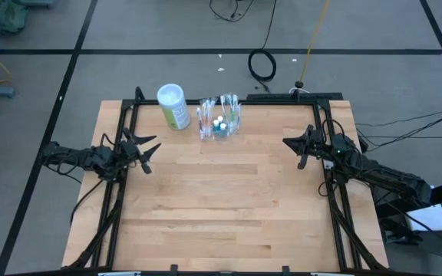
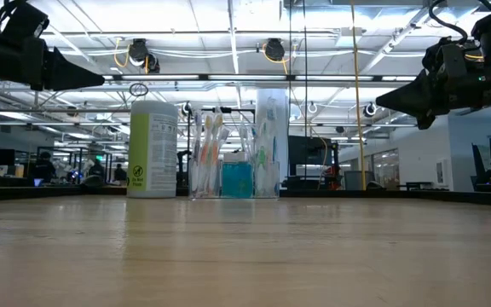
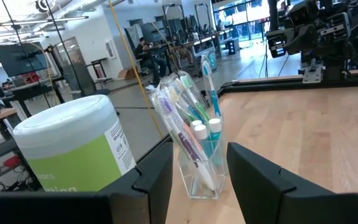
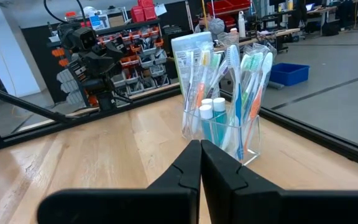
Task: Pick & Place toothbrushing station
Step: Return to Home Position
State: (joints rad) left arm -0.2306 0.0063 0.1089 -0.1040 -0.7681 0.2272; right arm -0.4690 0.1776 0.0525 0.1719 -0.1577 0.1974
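Over the table's [image 1: 229, 215] left edge the left gripper [image 1: 150, 153] is hovering, fingers spread, empty. Opposite, the right gripper [image 1: 293, 146] is hanging pinched together, gripping nothing. At the far edge the green canister [image 1: 173, 106] is standing, the toothbrushing station [image 1: 219, 123] just beside it, holding toothbrushes [image 4: 236, 81].

It was a robotics lab or workshop: ceiling lights [image 2: 194, 21] ran among exposed beams, racks of parts bins [image 4: 135, 62] stood beyond the wooden table [image 1: 221, 207], and a coiled cable [image 1: 263, 65] lay on the tape-lined grey floor [image 1: 129, 69].
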